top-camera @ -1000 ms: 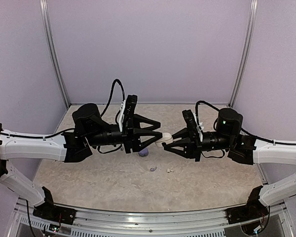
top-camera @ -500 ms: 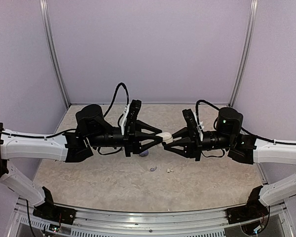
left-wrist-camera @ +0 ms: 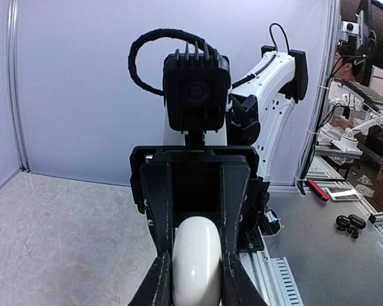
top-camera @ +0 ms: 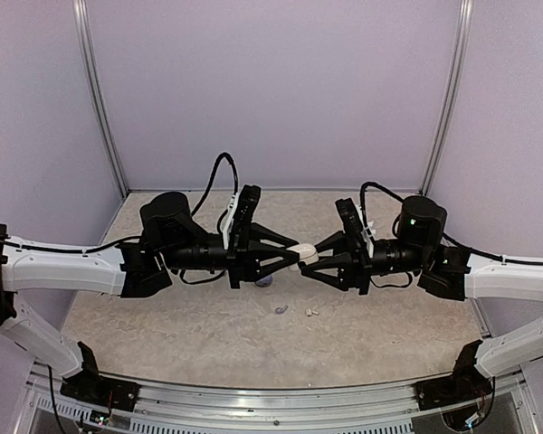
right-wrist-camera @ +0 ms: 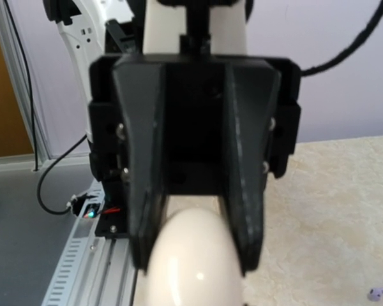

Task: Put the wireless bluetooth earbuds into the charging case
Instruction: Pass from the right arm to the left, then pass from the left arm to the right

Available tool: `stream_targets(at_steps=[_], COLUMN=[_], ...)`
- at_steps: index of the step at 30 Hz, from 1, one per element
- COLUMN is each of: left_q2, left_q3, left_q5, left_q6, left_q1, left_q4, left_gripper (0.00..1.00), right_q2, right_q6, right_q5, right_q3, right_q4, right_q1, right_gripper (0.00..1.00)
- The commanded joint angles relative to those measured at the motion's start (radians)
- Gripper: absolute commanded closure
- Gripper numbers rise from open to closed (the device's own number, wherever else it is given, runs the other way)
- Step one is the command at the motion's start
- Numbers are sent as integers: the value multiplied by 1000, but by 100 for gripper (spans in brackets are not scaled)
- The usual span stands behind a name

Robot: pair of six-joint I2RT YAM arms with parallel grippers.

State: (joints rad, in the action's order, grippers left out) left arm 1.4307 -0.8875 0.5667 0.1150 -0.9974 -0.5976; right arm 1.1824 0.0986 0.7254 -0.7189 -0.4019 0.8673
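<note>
While the left claw (left-wrist-camera: 195,288) clamps the glossy white oval case (left-wrist-camera: 196,264), whether the right claw (top-camera: 313,257) grips it is unclear.

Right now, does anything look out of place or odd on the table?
A lilac earbud and a white earbud lie loose on the table near the middle, outside any case. The white case is up in the air between the left gripper and right gripper. Nothing looks spilled or damaged.
</note>
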Motion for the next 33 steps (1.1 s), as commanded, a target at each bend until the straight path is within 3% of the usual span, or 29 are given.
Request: stream_targets(at_steps=[1, 10, 28, 33], left_q2=[7, 8, 22, 23], left_q3=[-10, 0, -3, -2], left_q5=[7, 7, 18, 17], left_q6=[17, 32, 38, 34], left_q1=[-1, -1, -4, -5], left_q4=[-46, -78, -92, -91], left_gripper=[94, 96, 98, 98], right_q2=[-8, 2, 0, 4], right_q6=[24, 38, 31, 32], right_q5=[21, 23, 17, 19], right_q3=[-8, -7, -20, -22], right_q4=[-64, -79, -62, -63], right_q1=[-4, -4, -4, -4], right_gripper=[65, 69, 64, 68])
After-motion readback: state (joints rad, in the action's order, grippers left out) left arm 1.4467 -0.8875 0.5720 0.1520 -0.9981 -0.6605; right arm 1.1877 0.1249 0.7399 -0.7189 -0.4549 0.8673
